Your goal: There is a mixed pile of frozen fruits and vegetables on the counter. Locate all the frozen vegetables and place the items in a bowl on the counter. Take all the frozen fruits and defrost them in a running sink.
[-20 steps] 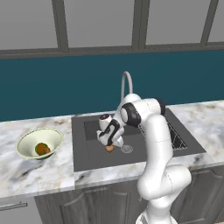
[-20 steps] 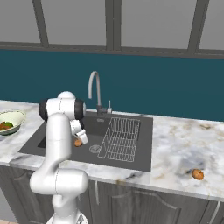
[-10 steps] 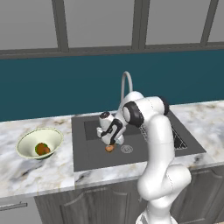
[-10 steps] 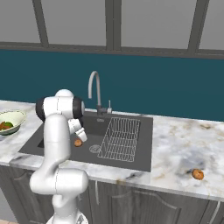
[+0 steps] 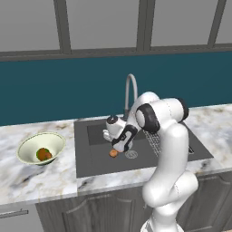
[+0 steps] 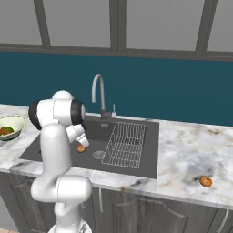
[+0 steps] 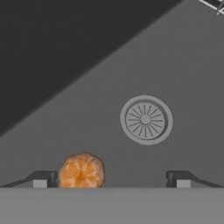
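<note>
One frozen fruit, a small round orange piece, lies on the floor of the dark grey sink beside the round drain. My gripper hangs open just above it, and the piece sits free close to the left fingertip. From the base, the gripper is low in the basin over the fruit. A second orange fruit rests on the marble counter at the right. The bowl on the left holds a brown-orange piece and something green.
The curved silver faucet rises behind the basin. A wire rack fills the sink's right half. A teal wall and window frames back the counter. Dark cabinets run below.
The jaws have spread a little wider and the orange piece lies free on the sink floor. The hand has barely shifted above it.
</note>
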